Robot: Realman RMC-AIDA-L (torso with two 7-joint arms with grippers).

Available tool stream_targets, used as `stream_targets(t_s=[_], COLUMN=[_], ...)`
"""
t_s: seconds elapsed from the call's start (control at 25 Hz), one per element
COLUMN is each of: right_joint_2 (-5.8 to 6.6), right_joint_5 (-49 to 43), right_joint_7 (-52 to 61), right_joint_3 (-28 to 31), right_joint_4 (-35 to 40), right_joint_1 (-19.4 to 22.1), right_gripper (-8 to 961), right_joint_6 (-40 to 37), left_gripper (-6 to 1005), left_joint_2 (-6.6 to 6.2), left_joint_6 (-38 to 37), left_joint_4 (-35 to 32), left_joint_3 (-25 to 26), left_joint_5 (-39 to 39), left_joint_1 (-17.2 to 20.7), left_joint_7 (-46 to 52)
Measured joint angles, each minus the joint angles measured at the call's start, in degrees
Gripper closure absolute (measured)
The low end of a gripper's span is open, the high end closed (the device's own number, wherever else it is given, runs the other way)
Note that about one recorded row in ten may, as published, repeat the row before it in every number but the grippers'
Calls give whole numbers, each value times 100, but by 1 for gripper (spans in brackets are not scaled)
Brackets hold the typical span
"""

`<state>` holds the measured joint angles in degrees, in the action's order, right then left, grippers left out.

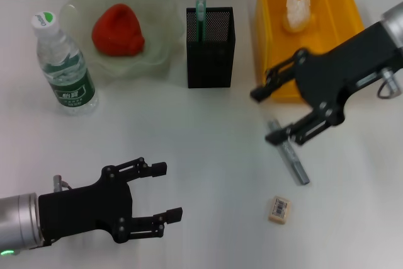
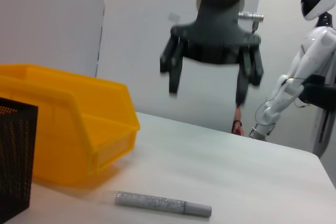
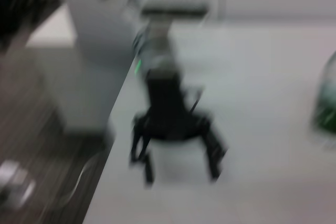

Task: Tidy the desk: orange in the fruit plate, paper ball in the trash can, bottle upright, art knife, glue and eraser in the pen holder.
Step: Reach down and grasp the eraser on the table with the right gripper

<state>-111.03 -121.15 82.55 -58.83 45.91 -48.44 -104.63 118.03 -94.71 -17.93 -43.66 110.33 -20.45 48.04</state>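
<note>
The grey stick (image 1: 288, 154), either the glue or the art knife, lies flat on the worktop (image 1: 208, 143), just in front of the yellow trash can (image 1: 267, 42). Its long axis runs diagonally, from under the right gripper toward the robot and a little rightward. The right gripper (image 1: 271, 114) hangs directly above the stick's far end with its jaws spread wide and empty, so it is much the nearer arm; it must still move toward the robot and turn its jaws across the stick. The eraser (image 1: 279, 210) sits near the stick's closer end. The left gripper (image 1: 165, 191), jaws also wide and empty, rests well apart. The pen holder (image 1: 210, 48) stands behind.
</note>
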Motion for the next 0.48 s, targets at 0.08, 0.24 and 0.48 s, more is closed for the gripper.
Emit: stream_targets(t_s=[0.08, 0.24, 0.48], right_joint_2=[-159, -302, -500], right_joint_5=[-590, -935, -1410], right_joint_7=[-35, -166, -466], right_joint_3=[-255, -611, -1406], right_joint_4=[70, 236, 349], right_joint_1=[-288, -437, -701], right_gripper=[215, 214, 214], right_joint_6=[-17, -30, -43], left_gripper=[156, 156, 156], left_joint_2=[4, -42, -29], left_joint_6=[0, 5, 3], left_joint_4=[-46, -61, -68], left_joint_3=[-48, -94, -71], left_joint_5=[-1, 51, 58], left_joint_1=[-8, -46, -61], left_joint_7=[9, 54, 93])
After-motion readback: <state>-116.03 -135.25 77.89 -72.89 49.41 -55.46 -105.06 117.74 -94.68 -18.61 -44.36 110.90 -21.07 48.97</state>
